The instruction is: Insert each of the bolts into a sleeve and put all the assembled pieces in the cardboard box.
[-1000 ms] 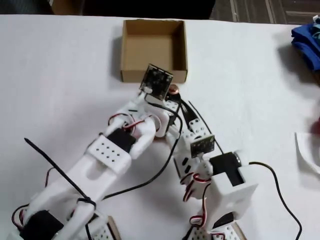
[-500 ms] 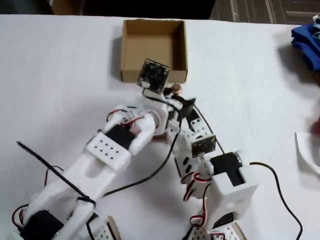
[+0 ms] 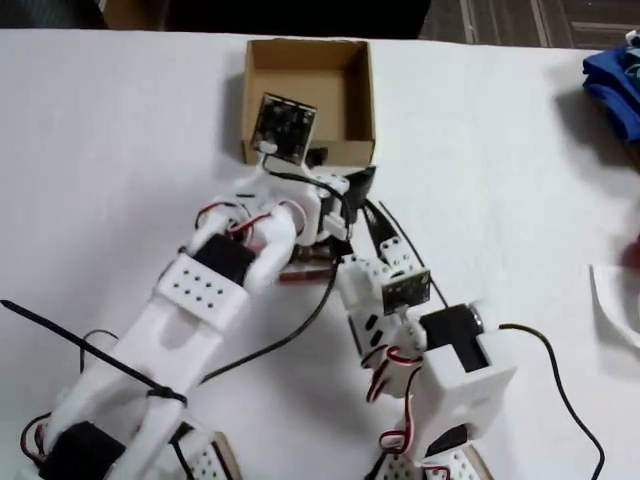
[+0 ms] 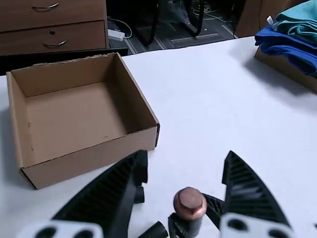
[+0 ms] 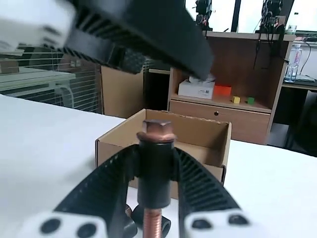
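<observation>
Copper bolt (image 5: pixel 157 126) already stands upright through a black sleeve (image 5: pixel 154 171), just below the cardboard box (image 3: pixel 340 95) at the upper centre of the high view. The step in hand looks like boxing this piece: it must clear the near wall, then be released. The right gripper (image 5: pixel 155 158) is clamped narrowly on the sleeve. The left gripper (image 4: pixel 187 163) gapes wide around the bolt head, holding nothing.

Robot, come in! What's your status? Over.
Right gripper shut on black sleeve, copper bolt seated inside. Left gripper open just above it. Brown cardboard box close behind, other black sleeves between.
</observation>
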